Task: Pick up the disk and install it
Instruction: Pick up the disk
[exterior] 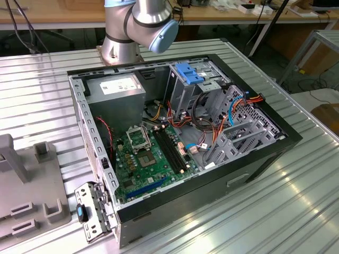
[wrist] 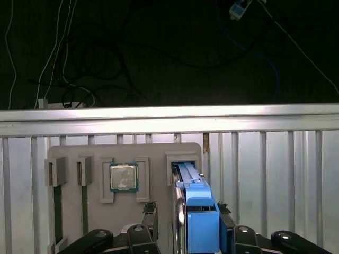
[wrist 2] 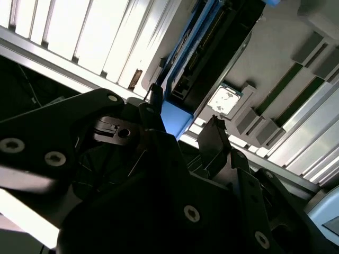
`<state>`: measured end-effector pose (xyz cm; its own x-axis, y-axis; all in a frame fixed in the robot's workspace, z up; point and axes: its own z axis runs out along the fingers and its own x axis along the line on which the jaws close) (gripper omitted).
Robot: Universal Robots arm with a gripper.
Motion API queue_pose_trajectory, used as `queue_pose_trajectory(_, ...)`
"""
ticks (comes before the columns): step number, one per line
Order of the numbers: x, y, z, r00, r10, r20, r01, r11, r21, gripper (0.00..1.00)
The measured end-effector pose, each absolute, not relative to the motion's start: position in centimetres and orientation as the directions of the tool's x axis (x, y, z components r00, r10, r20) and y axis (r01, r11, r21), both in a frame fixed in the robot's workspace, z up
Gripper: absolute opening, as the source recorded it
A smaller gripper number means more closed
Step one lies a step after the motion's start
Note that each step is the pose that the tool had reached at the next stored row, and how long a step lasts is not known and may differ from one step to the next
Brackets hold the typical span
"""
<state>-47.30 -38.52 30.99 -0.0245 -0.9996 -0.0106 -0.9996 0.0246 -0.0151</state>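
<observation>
an open computer case [exterior: 222,190] on the slatted surface [exterior: 275,222] holds a motherboard [exterior: 145,159]. in the first wrist view a grey holder tray [wrist: 159,159] carries the disk [wrist: 200,211], blue-framed grey metal, on edge in a slot beside a processor chip [wrist: 123,177]. the claw [wrist: 186,209] straddles it, fingers [wrist: 150,212] apart.

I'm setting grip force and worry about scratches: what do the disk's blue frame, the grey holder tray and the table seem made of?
The disk has a blue frame that looks like moulded plastic: even colour, soft sheen. The holder tray seems matte grey plastic, without glare, though painted metal is possible. The table is ribbed bare metal, probably aluminium, with bright reflections.
</observation>
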Motion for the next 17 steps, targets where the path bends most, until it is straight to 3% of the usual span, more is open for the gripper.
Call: queue_pose_trajectory(17, -47.27, -38.52, 30.84, -0.024, -1.000, -0.011, -1.000, 0.025, -0.015, 0.54)
